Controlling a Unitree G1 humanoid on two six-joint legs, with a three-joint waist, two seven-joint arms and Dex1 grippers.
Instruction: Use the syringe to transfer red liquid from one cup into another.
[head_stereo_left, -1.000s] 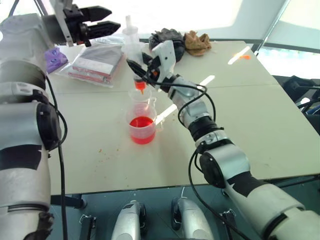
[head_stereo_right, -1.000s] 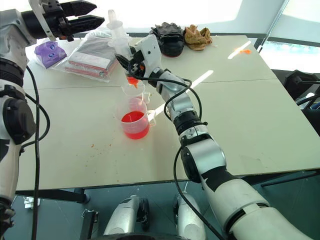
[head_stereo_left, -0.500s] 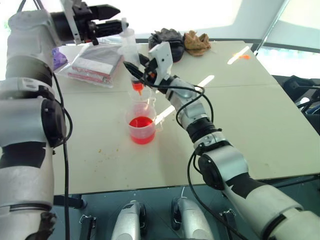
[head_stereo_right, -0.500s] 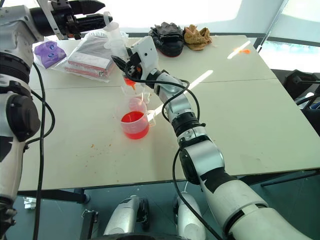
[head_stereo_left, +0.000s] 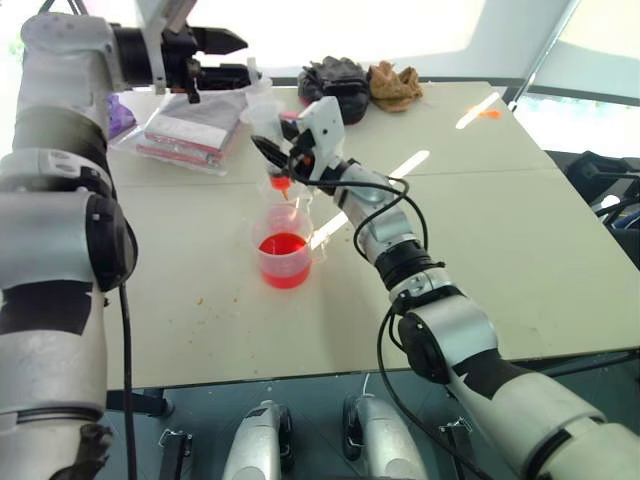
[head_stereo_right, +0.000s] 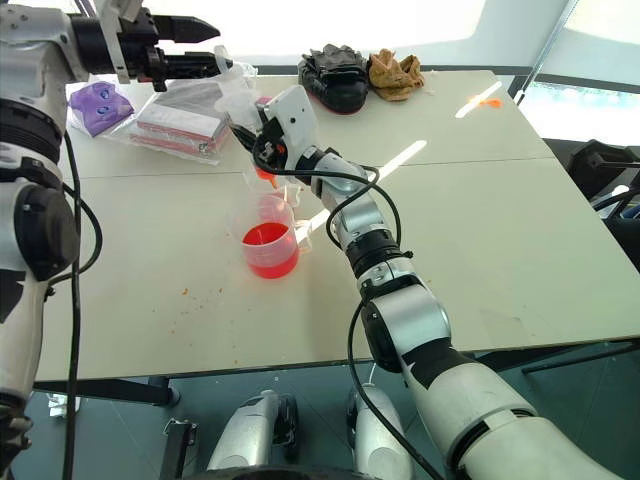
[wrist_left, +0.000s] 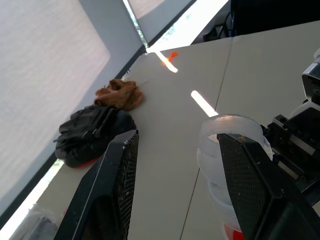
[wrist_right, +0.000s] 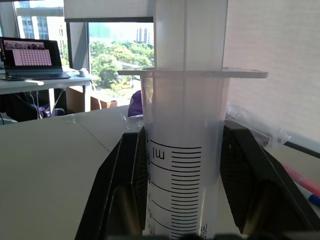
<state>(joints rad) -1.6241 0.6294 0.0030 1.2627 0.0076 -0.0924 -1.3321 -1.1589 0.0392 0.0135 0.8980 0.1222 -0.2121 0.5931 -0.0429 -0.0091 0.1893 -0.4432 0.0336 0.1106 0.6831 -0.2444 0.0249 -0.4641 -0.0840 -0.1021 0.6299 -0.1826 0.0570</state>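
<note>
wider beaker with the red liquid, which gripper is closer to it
Right. The right gripper holds the syringe just above and behind the wider beaker; the left gripper is higher, by the plunger top.

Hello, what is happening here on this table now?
The robot's right tool is shut on a syringe and holds it upright, orange tip down, above the two clear cups. The wider cup holds red liquid. The left tool, open, is at the syringe's plunger top, not yet gripping it.
</note>
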